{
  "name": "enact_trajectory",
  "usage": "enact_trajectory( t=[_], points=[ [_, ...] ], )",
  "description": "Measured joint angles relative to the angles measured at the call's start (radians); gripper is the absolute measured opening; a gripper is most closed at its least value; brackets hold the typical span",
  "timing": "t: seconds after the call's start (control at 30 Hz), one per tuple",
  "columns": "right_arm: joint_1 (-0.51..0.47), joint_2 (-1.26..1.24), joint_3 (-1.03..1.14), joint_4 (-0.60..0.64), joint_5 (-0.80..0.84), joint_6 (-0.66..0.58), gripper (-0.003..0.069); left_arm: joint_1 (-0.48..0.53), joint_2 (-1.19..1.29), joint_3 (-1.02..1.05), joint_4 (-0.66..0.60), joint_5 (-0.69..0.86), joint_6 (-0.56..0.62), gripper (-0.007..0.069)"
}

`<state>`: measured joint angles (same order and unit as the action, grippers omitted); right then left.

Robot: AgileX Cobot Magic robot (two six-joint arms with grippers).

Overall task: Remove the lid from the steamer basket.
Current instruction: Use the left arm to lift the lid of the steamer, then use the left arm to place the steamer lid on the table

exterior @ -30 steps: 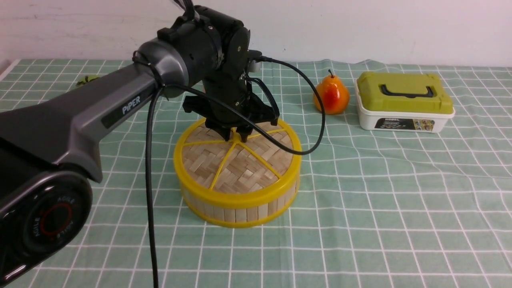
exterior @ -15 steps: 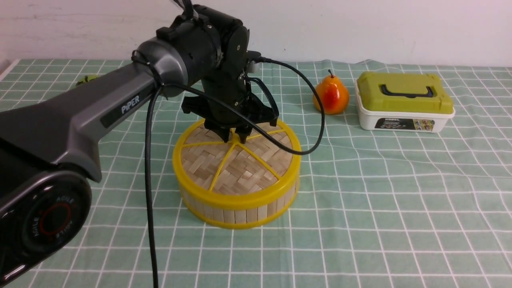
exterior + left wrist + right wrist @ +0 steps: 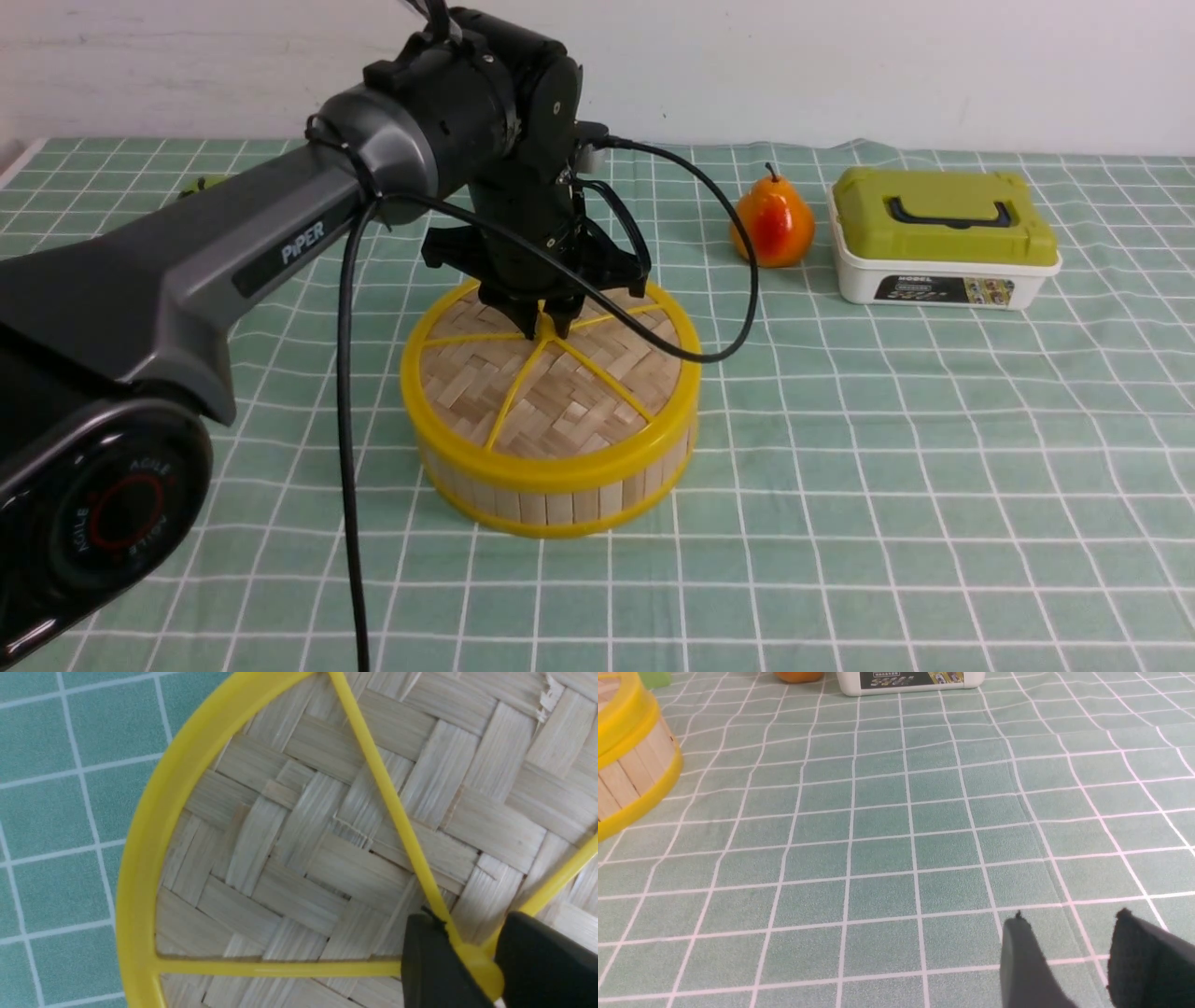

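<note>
- Pinching the yellow hub of the lid [image 3: 551, 397] with the left gripper [image 3: 551, 327], arm reaching in from the left and pointing straight down over the lid's centre.
- Pressing one black finger [image 3: 430, 961] against each side of the hub in the left wrist view, the left gripper [image 3: 472, 961] clamped on it where the thin yellow spokes meet on the lid [image 3: 303, 835].
- Lying flat on top of the steamer basket [image 3: 560, 504], thick yellow rim level, woven bamboo face up.
- Standing upright on the green checked tablecloth [image 3: 887, 448], near the middle of the table, steamer basket [image 3: 626, 779] with its slat wall and lower yellow rim showing at the edge of the right wrist view.
- Hovering low over bare cloth well apart from the basket, the right gripper [image 3: 1069, 938] with its fingers spread and nothing between them.
- Sitting far back on the right, an orange pear [image 3: 773, 224] just beside a white box [image 3: 943, 280] with an olive-green lid.
- Looping across the far side of the lid, a black cable [image 3: 719, 280] from the left wrist.
</note>
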<state>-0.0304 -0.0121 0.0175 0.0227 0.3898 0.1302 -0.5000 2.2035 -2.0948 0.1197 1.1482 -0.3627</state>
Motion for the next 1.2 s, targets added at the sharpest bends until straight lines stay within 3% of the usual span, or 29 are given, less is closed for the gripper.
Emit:
enact_trajectory(
  t=[0.13,0.47,0.87,1.0,1.2],
  points=[
    [0.000,0.000,0.000,0.000,0.000,0.000,0.0242,0.000,-0.002,-0.001,-0.004,0.004,0.000,0.0115],
    [0.000,0.000,0.000,0.000,0.000,0.000,0.0242,0.000,0.001,-0.029,-0.007,0.031,0.000,0.0113],
    [0.000,0.000,0.000,0.000,0.000,0.000,0.0242,0.001,-0.039,-0.243,-0.039,0.095,0.000,0.0113],
    [0.000,0.000,0.000,0.000,0.000,0.000,0.0242,0.001,-0.092,-0.232,-0.018,0.095,0.000,0.0113],
    [0.000,0.000,0.000,0.000,0.000,0.000,0.0242,0.023,-0.250,-0.056,0.029,0.095,0.000,0.0113]
  ],
)
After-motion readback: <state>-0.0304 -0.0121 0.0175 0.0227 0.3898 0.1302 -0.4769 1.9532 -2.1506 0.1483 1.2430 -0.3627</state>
